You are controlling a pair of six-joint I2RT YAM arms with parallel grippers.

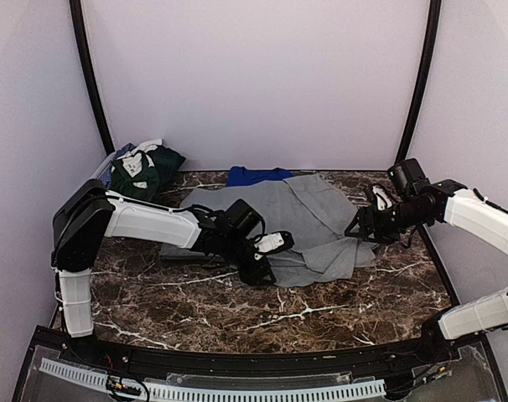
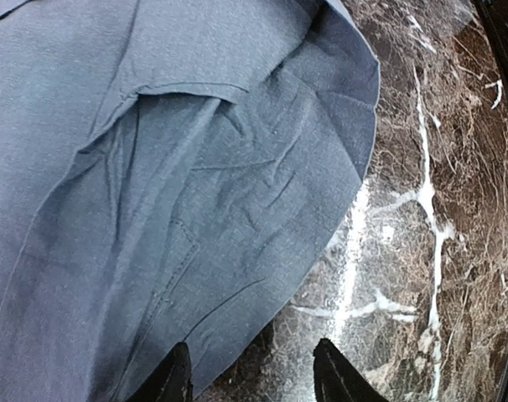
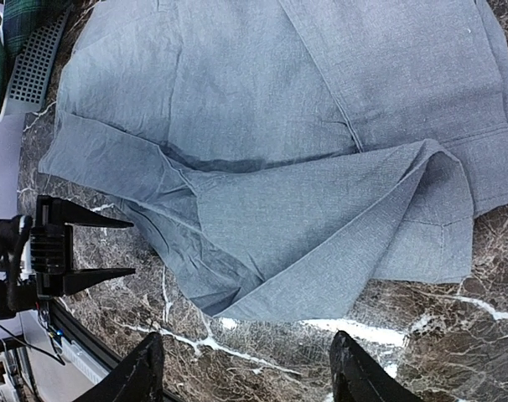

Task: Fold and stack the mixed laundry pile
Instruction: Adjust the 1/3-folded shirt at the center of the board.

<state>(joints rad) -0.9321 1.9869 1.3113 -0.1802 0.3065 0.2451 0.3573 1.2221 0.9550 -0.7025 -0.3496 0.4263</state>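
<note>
As the grey polo is the piece in hand, entries run L to R across the marble table.

1. Grey mesh basket: back-L corner. Dark-green and patterned pieces heaped at it; not yet sorted.
2. Left gripper: low at the polo's near hem, fingers apart, nothing held. Wrist view shows the hem edge running between the tips, just ahead of them.
3. Royal-blue T-shirt: back ctr, partly under the polo's far edge.
4. Light-grey polo shirt: spread over table ctr, R side flap turned in, near-R corner lying loose and doubled.
5. Right gripper: at the polo's R edge, fingers wide apart, empty; doubled corner lies just ahead of it in the wrist view.

Step, est.: early fold of the polo; rest of the pile waits.
Handling notes: take hem in one layer only; both pincers should pinch at matching pts so the fold line stays straight; lift low, lay over, smooth the wrinkles. Risk: dragging the T-shirt along underneath.
</note>
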